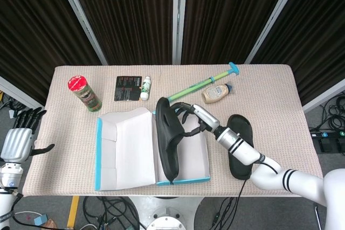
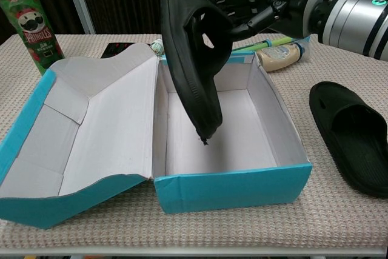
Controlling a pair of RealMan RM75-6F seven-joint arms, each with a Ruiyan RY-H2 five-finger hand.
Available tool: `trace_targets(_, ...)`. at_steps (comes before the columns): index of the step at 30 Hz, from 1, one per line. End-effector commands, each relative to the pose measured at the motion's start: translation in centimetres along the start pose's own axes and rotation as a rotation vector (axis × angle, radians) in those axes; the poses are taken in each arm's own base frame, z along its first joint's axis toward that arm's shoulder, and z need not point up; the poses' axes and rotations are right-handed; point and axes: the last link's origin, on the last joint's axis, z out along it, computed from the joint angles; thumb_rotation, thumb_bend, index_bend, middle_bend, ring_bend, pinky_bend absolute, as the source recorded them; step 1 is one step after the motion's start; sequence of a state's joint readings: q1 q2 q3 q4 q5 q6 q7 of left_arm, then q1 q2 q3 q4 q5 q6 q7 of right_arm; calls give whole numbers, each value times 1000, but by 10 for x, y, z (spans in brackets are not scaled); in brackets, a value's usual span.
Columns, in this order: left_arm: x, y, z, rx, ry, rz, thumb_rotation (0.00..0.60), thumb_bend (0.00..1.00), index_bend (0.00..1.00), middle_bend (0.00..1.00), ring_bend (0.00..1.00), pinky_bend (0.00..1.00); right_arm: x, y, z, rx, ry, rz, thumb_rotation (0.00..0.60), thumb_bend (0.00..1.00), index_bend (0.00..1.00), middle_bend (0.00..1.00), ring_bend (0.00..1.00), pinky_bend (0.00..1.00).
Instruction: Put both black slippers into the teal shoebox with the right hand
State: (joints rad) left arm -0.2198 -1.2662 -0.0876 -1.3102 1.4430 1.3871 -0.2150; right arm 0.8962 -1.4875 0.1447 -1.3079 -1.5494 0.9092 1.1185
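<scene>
My right hand [image 1: 193, 117] [image 2: 254, 3] grips one black slipper [image 1: 167, 138] [image 2: 193, 59] by its strap and holds it on edge, heel down, over the left part of the open teal shoebox [image 1: 204, 157] [image 2: 233, 186]. Its heel hangs above the box's near rim. The second black slipper [image 1: 239, 146] [image 2: 353, 136] lies flat on the table to the right of the box. Off the table's left edge, my left hand [image 1: 21, 136] hangs open, away from everything.
The box lid [image 1: 121, 146] [image 2: 85, 131] lies folded open to the left. A Pringles can [image 1: 84, 93] [image 2: 31, 27], a black card [image 1: 128, 88], a small white bottle [image 1: 145, 88], a green-and-teal pump [image 1: 202, 84] and a beige squeeze bottle [image 1: 215, 93] [image 2: 280, 56] sit behind the box.
</scene>
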Motion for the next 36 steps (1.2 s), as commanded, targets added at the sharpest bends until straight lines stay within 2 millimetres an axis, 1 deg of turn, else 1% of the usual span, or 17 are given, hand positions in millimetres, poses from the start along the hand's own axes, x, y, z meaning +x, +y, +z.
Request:
trace_targets(1,1,-1,0,3,4,0,600,58,101,67,0,15,-7,6,8,-18,-34,-9,600,177,511,412,328,483)
trace_targets(7,1,-5,1,9,2,-2,600,58,101,67,0,15,-12,15,17,-42,-55,-2,600,182,511,412,328,483)
trace_targets(22,-2,-12,2,21,-2,-9,600,58,101,67,0,15,-25,27,33,-84,-103,-30,600,194,511,413,328,482)
trace_targets(31,-2,-15,3,27,1,-21,600,58,101,67,0,15,-33,28,41,-84,-114,-39,600,203,511,412,328,483)
trace_targets(36,-2,-18,4,35,5,-34,600,58,101,67,0,15,-37,32,44,-90,-109,-63,600,203,511,413,328,483)
